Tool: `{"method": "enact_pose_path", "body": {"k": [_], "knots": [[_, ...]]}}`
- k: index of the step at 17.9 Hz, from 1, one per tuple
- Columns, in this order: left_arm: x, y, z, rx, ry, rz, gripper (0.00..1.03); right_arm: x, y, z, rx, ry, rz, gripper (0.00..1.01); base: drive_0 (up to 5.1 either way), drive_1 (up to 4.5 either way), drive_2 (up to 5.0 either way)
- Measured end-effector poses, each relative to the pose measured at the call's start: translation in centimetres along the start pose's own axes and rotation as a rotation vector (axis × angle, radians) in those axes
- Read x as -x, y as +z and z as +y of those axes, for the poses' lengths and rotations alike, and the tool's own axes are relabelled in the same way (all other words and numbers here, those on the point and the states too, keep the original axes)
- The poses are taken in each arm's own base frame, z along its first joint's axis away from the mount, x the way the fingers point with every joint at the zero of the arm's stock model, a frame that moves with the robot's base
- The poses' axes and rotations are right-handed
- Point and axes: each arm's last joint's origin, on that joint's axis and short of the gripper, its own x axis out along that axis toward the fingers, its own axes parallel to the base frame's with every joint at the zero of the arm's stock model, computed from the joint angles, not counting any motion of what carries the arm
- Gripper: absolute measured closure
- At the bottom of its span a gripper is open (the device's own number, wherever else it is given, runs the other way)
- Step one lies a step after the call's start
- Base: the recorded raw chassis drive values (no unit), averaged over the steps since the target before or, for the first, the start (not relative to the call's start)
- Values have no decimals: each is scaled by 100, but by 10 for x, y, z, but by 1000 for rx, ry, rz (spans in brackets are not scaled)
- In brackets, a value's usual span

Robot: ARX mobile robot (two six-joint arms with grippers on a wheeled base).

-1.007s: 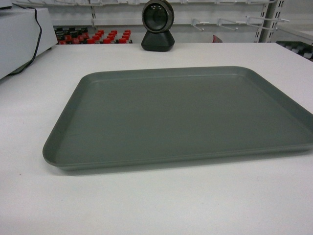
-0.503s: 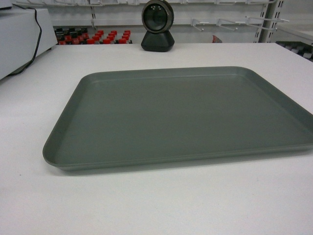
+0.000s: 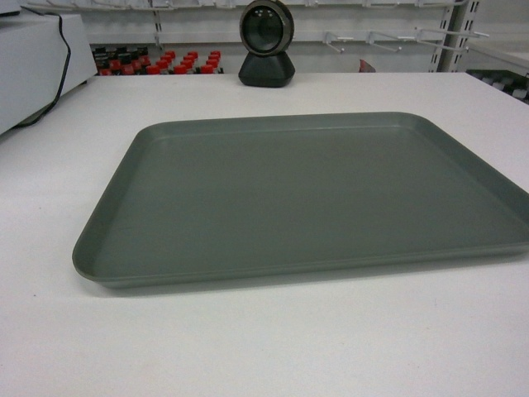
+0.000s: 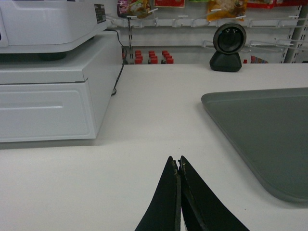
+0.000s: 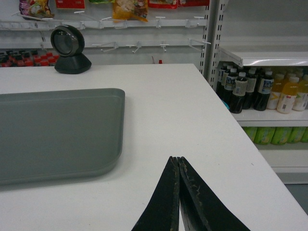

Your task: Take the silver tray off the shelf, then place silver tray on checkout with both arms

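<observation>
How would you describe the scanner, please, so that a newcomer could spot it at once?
Start at the wide white checkout counter and the large grey-silver tray lying flat on it. Look past the tray's far edge to the counter's back: the scanner stands there alone, the only black thing on the counter, with a round head on a stubby base.

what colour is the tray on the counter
Matte grey-silver tray, plain with no pattern; the head view shows it best.

The silver tray (image 3: 306,198) is a large matte grey rectangle with rounded corners and a low raised rim, lying flat and empty on the checkout (image 3: 248,347). The checkout is a plain white tabletop; the tray lies near its middle.
</observation>
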Motion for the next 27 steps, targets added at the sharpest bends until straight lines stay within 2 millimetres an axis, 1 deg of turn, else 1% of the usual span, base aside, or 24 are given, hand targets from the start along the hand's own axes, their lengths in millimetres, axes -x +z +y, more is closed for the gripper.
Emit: {"method": "enact_pose_path", "body": {"k": [3, 4, 5, 6, 7, 8, 16, 17, 18, 23, 24, 25, 27], "knots": [[3, 0, 0, 0, 0, -2, 102, 3, 0, 0, 0, 0, -2, 99, 0, 0, 0], [7, -4, 0, 0, 1, 36, 102, 4, -1, 0, 0, 0, 9, 99, 0, 0, 0], [12, -5, 0, -1, 2, 30, 102, 9, -6, 0, 0, 2, 52, 99, 0, 0, 0], [13, -1, 0, -1, 0, -9, 102, 14, -3, 0, 0, 0, 8, 99, 0, 0, 0], [13, -3, 0, -2, 1, 8, 102, 14, 0, 0, 0, 1, -14, 99, 0, 0, 0], [13, -4, 0, -2, 1, 17, 102, 14, -4, 0, 0, 0, 17, 99, 0, 0, 0], [13, -4, 0, -2, 0, 15, 102, 14, -3, 0, 0, 0, 8, 99, 0, 0, 0], [13, -4, 0, -2, 0, 15, 102, 14, -3, 0, 1, 0, 8, 97, 0, 0, 0], [13, -4, 0, -2, 0, 15, 93, 14, -3, 0, 0, 0, 8, 87, 0, 0, 0], [13, -4, 0, -2, 0, 15, 42, 14, -3, 0, 0, 0, 8, 35, 0, 0, 0], [13, -4, 0, -2, 0, 15, 35, 14, -3, 0, 0, 0, 8, 28, 0, 0, 0], [13, -4, 0, -2, 0, 15, 31, 14, -3, 0, 0, 0, 8, 26, 0, 0, 0], [13, -4, 0, -2, 0, 15, 27, 14, -3, 0, 0, 0, 8, 21, 0, 0, 0]]}}
